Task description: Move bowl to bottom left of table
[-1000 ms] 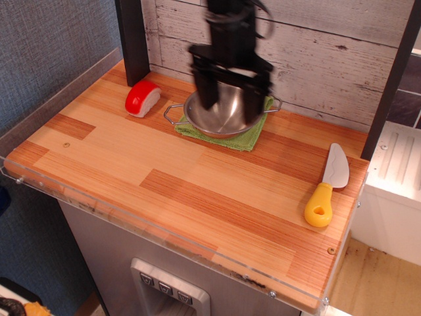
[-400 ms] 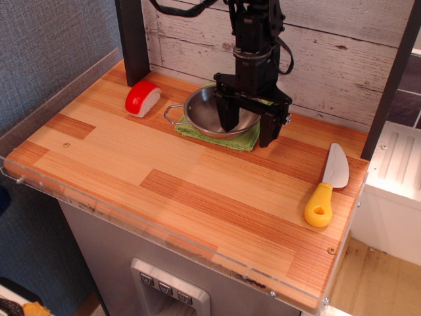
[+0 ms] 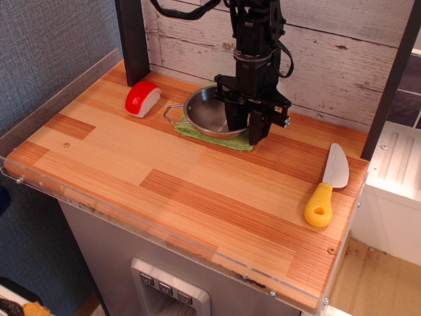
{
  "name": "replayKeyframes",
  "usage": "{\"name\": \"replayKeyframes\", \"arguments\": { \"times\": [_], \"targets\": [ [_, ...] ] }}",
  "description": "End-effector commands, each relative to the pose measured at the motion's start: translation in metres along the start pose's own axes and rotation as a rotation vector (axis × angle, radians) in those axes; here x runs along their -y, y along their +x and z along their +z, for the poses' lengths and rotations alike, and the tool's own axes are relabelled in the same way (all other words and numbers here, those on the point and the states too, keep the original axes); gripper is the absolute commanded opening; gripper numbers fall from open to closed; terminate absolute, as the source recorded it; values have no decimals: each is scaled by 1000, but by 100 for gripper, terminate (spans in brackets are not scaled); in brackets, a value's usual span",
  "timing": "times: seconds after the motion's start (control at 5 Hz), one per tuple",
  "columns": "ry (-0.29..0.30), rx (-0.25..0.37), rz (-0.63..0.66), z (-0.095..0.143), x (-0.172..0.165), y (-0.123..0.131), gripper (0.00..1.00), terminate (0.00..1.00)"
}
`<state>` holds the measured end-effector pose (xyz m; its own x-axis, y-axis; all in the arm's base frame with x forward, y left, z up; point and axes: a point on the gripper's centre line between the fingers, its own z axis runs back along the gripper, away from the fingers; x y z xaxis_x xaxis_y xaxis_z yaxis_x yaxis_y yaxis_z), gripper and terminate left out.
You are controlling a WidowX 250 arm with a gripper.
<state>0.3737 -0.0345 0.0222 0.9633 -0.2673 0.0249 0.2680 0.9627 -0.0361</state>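
Note:
The shiny steel bowl point(image 3: 205, 112) sits on a green cloth point(image 3: 191, 131) at the back middle of the wood-plank table point(image 3: 164, 197). One wire loop handle sticks out to its left. My gripper point(image 3: 246, 126) comes straight down over the bowl's right rim. One finger is inside the bowl and the other is outside, and the jaws are pinched close on the rim. The bowl still rests on the cloth. The bowl's right handle is hidden behind the gripper.
A red-and-white toy point(image 3: 142, 97) lies left of the bowl. A yellow-handled knife point(image 3: 327, 187) lies near the right edge. A dark post point(image 3: 133, 39) stands at the back left. Clear acrylic edging runs along the right and front edges.
The gripper came down from above the bowl to its right rim, and its fingers, wide apart before, have closed onto the rim. The bowl has hardly moved.

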Motion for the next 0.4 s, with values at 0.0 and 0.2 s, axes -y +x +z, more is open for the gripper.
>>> {"name": "replayKeyframes", "arguments": {
  "times": [0.0, 0.2],
  "targets": [
    [-1, 82, -22, 37, -1, -1, 0, 0],
    [-6, 140, -26, 67, -9, -7, 0, 0]
  ]
}}
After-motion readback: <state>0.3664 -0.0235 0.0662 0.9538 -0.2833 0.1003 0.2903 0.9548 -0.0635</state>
